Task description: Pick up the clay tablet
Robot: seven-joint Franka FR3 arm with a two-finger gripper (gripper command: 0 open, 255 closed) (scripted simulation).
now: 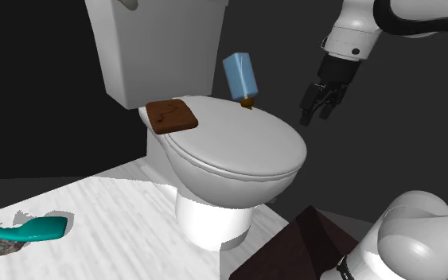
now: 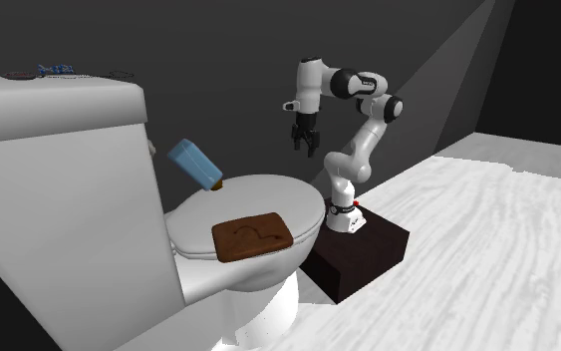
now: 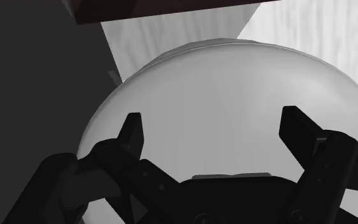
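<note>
End effector (image 1: 315,114): fingers apart, empty, pointing down. Hangs high over front of toilet lid (image 1: 246,151), likely staging for top-down approach. Tablet (image 1: 172,116): brown, flat on lid's rear by tank (image 1: 146,48), well apart from end effector; face up, edges free for pinch. Blue bottle (image 1: 240,75) tilted, cap down, near tablet. Arm (image 2: 363,140) rises from stand (image 2: 363,249), elbow bent, wrist dropped.
</note>
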